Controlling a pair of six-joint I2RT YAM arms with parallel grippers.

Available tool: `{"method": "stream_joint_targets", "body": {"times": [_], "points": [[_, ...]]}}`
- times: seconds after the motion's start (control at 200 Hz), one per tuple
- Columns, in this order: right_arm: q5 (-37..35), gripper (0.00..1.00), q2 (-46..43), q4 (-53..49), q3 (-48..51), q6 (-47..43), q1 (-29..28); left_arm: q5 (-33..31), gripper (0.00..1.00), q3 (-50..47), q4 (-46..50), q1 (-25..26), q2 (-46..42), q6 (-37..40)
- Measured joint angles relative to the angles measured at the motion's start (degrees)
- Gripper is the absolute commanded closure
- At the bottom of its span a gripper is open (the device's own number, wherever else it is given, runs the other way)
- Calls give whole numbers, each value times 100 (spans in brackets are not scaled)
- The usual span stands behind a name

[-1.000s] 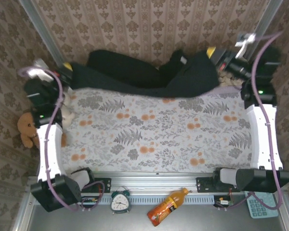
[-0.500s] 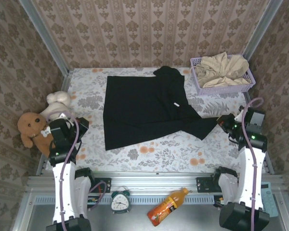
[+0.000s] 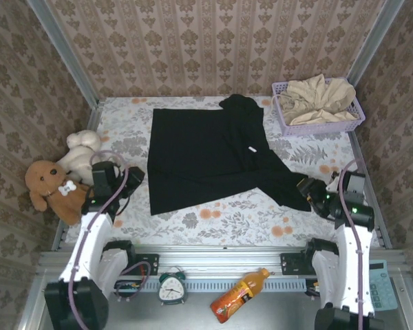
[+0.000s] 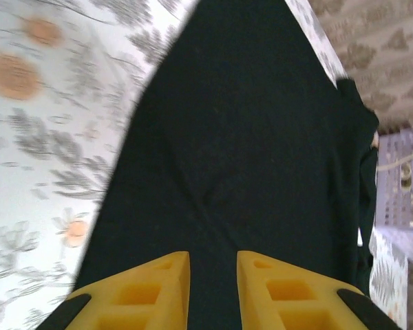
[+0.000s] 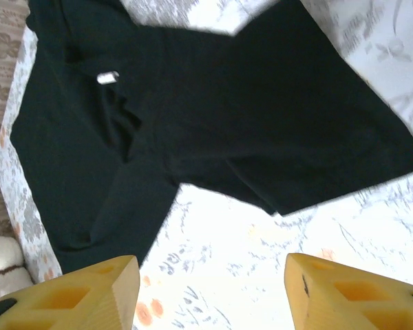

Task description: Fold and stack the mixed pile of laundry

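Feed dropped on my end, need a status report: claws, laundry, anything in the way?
Left claw slightly open, right claw wide open, both empty. Black T-shirt spread on table; beige garment heaped in basket. Plush toys at left edge, clear of shirt.

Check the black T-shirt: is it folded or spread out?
Spread out, not folded: the black T-shirt lies flat across the table, one corner trailing right, far edge bunched.

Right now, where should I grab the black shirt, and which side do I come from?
Grip the black shirt at its near-right flap, coming from the right, low over the table. That flap juts out past the body as a free edge, likely easy to pinch; the middle lies flat.
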State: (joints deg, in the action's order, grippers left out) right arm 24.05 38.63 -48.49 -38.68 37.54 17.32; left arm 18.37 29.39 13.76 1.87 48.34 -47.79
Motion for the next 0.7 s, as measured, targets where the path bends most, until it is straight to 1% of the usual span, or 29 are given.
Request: {"method": "stream_joint_targets", "body": {"times": [0.075, 0.165, 0.215, 0.275, 0.365, 0.475, 0.59, 0.61, 0.7], "points": [[-227, 46, 560, 439, -208, 22, -350, -96, 75, 105, -422, 450, 415, -22], [-560, 47, 1362, 1047, -428, 4, -1102, -229, 76, 190, -986, 940, 986, -116], [-750, 47, 1941, 1327, -625, -37, -1574, -323, 77, 223, -1261, 1215, 1320, -166], [-898, 47, 2726, 1661, -973, -140, -2044, -374, 81, 260, -1541, 1528, 1777, -264], [-1167, 47, 3871, 2096, -1582, -382, -2518, -457, 82, 254, -1818, 1838, 2334, -452], [-1523, 46, 5121, 2354, -2474, -761, -2841, -566, 82, 17, -2181, 1998, 2750, -761], [-1904, 43, 6249, 2420, -3493, -1158, -2997, -651, 83, -249, -2332, 2028, 3145, -970], [-1950, 43, 6443, 2413, -3689, -1228, -3018, -669, 86, -275, -2332, 2028, 3209, -992], [-2100, 42, 7125, 2448, -4350, -1495, -3080, -732, 91, -339, -2465, 2017, 3381, -1130]]}}
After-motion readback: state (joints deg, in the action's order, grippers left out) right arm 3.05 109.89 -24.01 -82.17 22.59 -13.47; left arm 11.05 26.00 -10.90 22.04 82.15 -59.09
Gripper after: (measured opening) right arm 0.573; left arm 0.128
